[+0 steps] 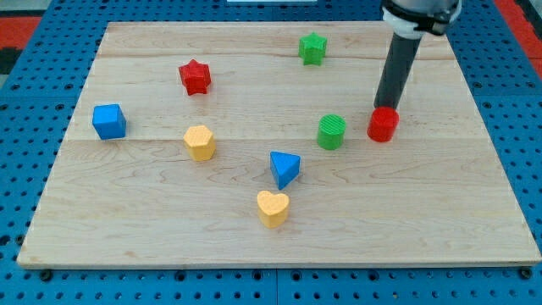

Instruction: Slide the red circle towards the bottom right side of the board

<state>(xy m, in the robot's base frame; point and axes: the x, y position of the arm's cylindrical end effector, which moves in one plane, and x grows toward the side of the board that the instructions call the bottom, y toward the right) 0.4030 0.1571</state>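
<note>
Eight blocks on the desk point(127, 220), with my tip point(379, 108) right behind the red circle point(383, 124).

Counted by colour: two red, two green, two yellow, two blue minus none, so eight is right; the blue pair is a cube point(109, 121) near the left edge and a triangle point(284, 168) near the middle. The red star point(195, 76) sits toward the top left, the green star point(312, 48) near the top edge, the green circle point(331, 131) just left of the red circle. A yellow hexagon point(200, 142) and a yellow heart point(273, 207) lie lower. That makes eight blocks. The tool is a bare rod, grasping nothing. The red circle is right of centre, toward the right edge. No writing is readable.
</note>
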